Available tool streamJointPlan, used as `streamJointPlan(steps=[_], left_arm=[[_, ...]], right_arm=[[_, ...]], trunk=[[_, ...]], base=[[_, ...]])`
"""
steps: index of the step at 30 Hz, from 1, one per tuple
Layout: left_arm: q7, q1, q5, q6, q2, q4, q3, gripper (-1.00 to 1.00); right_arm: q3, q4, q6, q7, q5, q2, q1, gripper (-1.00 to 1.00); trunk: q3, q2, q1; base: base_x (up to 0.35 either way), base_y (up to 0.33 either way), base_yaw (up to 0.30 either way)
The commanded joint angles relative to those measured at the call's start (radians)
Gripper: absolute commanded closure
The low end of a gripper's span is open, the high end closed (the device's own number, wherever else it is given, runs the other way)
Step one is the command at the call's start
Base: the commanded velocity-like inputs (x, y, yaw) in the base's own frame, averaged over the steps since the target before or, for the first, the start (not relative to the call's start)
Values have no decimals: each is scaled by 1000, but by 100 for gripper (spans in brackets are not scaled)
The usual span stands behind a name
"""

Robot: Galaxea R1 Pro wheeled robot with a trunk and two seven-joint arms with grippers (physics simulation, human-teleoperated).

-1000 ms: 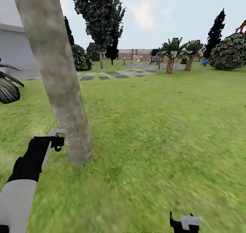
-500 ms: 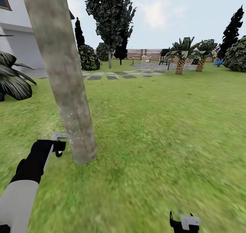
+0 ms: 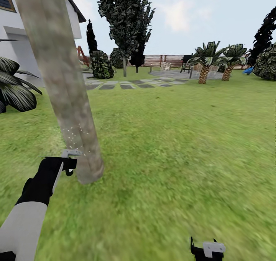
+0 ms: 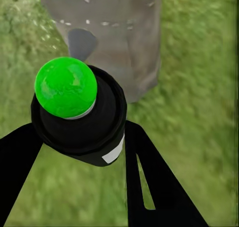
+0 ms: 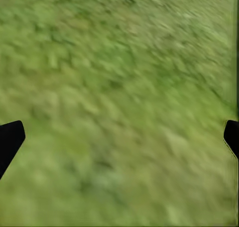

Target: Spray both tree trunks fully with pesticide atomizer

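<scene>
In the left wrist view my left gripper [image 4: 79,137] is shut on the pesticide atomizer [image 4: 84,122], a small black bottle with a white band and a round green tip. It points at the foot of the near tree trunk [image 4: 114,32]. From the head view, that gripper [image 3: 71,163] hangs just left of the thick mottled grey-brown trunk [image 3: 65,92], low down, where fine white specks [image 3: 74,132] dot the bark. A second tall tree [image 3: 124,20] stands far back on the lawn. My right gripper [image 3: 207,249] is low over the grass, open and holding nothing [image 5: 119,142].
Green lawn [image 3: 172,138] stretches to the right and ahead. A striped-leaf plant [image 3: 15,88] and a white house [image 3: 15,43] are at the left. Grey stepping stones [image 3: 126,85], palms [image 3: 205,64] and a brown slat fence [image 3: 165,60] lie far back.
The camera has moved: the picture shifted and more of the house shows at the left. My left gripper stays by the trunk's foot with the atomizer. The right gripper is unchanged.
</scene>
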Motion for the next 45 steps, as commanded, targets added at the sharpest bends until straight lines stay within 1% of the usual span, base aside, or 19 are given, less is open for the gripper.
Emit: streamJointPlan(steps=[1, 23, 29, 33, 34, 36, 38, 40, 45], left_arm=[[0, 0, 0, 0, 0, 0, 0, 100], [3, 0, -4, 0, 2, -4, 2, 100], [5, 0, -7, 0, 3, -4, 6, 100], [7, 0, -8, 1, 14, -1, 11, 100], [12, 1, -9, 1, 17, 0, 20, 100], [51, 1, -9, -1, 28, 0, 53, 100], [85, 1, -9, -2, 31, 0, 67, 100], [111, 1, -10, -3, 32, 1, 70, 100], [121, 2, -10, -3, 29, 2, 70, 100]], right_arm=[[0, 0, 0, 0, 0, 0, 0, -100], [-1, 0, 0, 0, 0, 0, 0, -100], [0, 0, 0, 0, 0, 1, 0, -100], [0, 0, 0, 0, 0, 1, 0, -100], [0, 0, 0, 0, 0, 1, 0, -100], [0, 0, 0, 0, 0, 1, 0, -100], [0, 0, 0, 0, 0, 1, 0, -100], [0, 0, 0, 0, 0, 1, 0, -100], [0, 0, 0, 0, 0, -1, 0, -100]], trunk=[[0, 0, 0], [0, 0, 0], [0, 0, 0], [0, 0, 0], [0, 0, 0], [0, 0, 0], [0, 0, 0], [0, 0, 0], [0, 0, 0]], base=[[0, -273, 0], [0, -274, 0], [34, -273, 203], [184, -228, 275], [226, -195, 277], [233, -189, 254], [237, -184, 118], [241, -177, 29], [250, -171, 3]])
